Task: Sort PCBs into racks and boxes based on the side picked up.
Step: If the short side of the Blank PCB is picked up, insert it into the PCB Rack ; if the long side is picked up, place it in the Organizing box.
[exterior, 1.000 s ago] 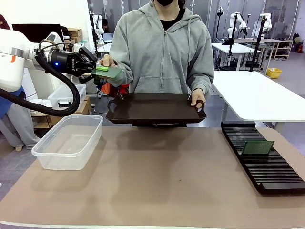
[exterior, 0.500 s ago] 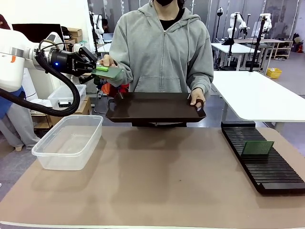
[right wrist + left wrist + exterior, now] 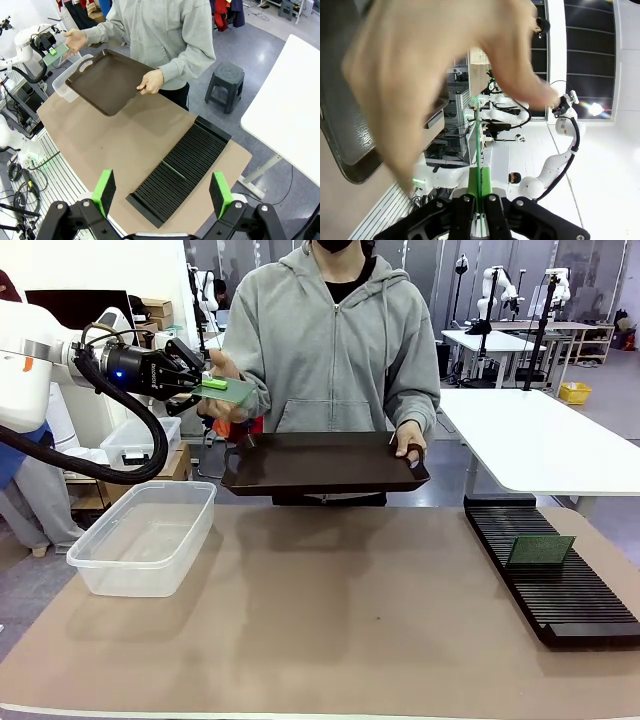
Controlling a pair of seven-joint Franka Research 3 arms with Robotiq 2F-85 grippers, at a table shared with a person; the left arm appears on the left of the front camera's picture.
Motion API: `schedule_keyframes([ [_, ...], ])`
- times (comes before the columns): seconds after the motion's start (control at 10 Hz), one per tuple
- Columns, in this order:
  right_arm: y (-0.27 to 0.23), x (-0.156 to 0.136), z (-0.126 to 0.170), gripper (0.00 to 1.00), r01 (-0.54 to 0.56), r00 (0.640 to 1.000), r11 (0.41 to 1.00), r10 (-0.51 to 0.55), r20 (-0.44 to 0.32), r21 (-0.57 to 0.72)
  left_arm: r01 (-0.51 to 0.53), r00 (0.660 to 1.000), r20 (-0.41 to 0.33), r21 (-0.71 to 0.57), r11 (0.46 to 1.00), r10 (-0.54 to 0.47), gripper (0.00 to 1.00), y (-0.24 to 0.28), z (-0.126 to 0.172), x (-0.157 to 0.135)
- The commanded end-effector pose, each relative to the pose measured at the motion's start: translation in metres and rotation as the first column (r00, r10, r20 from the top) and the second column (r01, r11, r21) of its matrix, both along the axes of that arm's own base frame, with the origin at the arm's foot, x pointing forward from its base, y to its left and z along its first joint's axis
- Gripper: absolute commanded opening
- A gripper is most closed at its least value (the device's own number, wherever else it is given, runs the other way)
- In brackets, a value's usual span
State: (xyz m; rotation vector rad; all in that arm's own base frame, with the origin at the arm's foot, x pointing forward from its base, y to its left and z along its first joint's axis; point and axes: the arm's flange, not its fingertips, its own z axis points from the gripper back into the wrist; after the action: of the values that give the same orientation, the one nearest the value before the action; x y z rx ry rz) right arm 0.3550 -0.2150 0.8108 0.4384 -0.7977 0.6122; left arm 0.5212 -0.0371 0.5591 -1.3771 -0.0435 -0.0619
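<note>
Taking the PCB from the person's hand

My left pincer (image 3: 207,386) is clamping the PCB (image 3: 228,390) at its edge, up at ten o'clock above the box (image 3: 143,537); the hand (image 3: 222,380), gripping a second ago, is now opening and lifting off, so the board is becoming mine to sort. My right pincer (image 3: 162,192) is hanging wide open, holding nothing, over the rack (image 3: 545,570), where another PCB (image 3: 540,551) is standing in a slot.

The room is bright, lit evenly from above. Soft shadows lie on the worktop (image 3: 330,640). In the left wrist view the person's hand (image 3: 425,75) is close and very blurry. The wrist views bend at the edges.
</note>
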Motion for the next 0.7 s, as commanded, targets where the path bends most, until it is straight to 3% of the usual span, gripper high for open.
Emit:
schedule_keyframes([
  [0.0, 0.0009, -0.0015, -0.0002, 1.0, -0.008, 1.0, 1.0, 0.008, -0.001, 0.012, 0.001, 1.0, 0.0, -0.001, 1.0, -0.001, 0.0, -0.0004, -0.0002, 0.0001],
  [0.6, 0.0009, -0.0015, -0.0002, 1.0, -0.008, 1.0, 1.0, 0.008, -0.001, 0.012, 0.001, 1.0, 0.0, -0.001, 1.0, -0.001, 0.0, -0.0004, -0.0002, 0.0001],
])
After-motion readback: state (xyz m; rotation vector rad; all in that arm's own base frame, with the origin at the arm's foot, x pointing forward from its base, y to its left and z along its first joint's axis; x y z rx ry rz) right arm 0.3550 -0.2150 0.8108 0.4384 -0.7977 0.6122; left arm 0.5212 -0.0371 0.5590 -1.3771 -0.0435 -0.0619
